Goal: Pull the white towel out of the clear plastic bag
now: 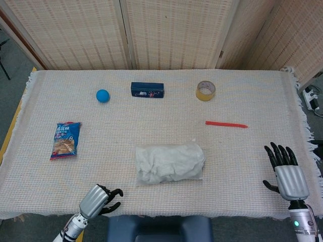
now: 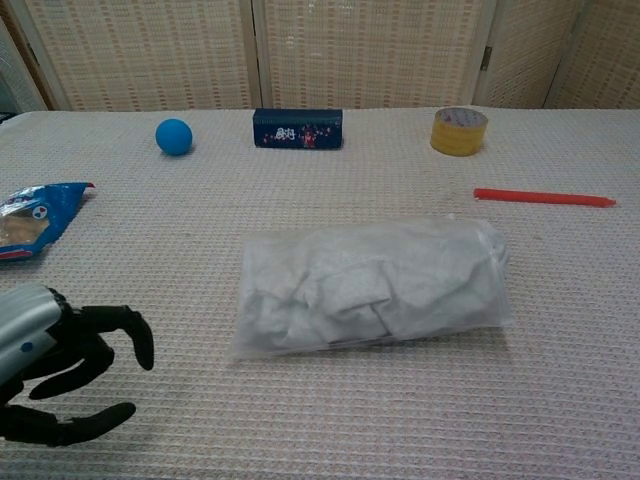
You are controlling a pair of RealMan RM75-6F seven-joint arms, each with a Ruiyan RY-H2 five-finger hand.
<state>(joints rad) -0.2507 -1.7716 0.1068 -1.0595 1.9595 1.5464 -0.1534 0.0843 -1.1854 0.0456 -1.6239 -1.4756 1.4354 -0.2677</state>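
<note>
Hovering at the near edge of the table (image 1: 252, 91), the left hand (image 1: 98, 200) holds nothing, its fingers curled loosely and apart, near the bag's left end but not touching it; the right hand (image 1: 286, 170) stands well apart at the near right edge, fingers spread and empty, and does not show in the chest view; between them lies the clear plastic bag (image 2: 370, 285), flat on the woven cloth with the white towel (image 2: 340, 290) crumpled and mostly inside it, a bit poking out at the right end, and nothing of the pull has begun; the film looks thin and slack, so a grab at the bag alone would likely drag the whole bundle across the cloth rather than free the towel; the bunched right end seems to be the open one, and reaching for the wrong end would only squeeze the towel deeper; one hand should pin the bag while the other draws, or both slide together; farther back, the red stick (image 1: 226, 124), snack packet (image 1: 65, 140), blue ball (image 1: 103, 95), dark box (image 1: 147, 90) and tape roll (image 1: 205, 91) lie well clear, though a wide right-hand sweep might brush the stick.
</note>
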